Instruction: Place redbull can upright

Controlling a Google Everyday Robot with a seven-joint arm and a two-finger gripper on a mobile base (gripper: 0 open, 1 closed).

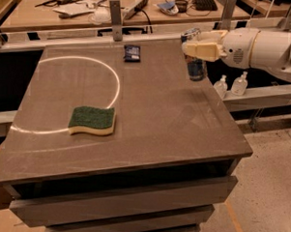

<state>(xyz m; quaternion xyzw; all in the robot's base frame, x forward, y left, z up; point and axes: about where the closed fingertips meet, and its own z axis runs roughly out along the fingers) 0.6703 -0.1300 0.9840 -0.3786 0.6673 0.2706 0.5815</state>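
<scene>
The redbull can (pixel 194 67), slim, silver and blue, is held nearly upright in my gripper (pixel 200 48) above the far right part of the brown table (pixel 150 118). The gripper's cream fingers (pixel 206 50) are shut around the can's upper half. The can's base hangs just above the tabletop near the right edge. The white arm (pixel 264 48) reaches in from the right.
A green and yellow sponge (pixel 92 120) lies at the left middle of the table. A small dark-blue packet (pixel 132 53) lies at the far edge. A white curved line (pixel 115 83) marks the top. Two small clear bottles (pixel 231 85) stand beyond the right edge.
</scene>
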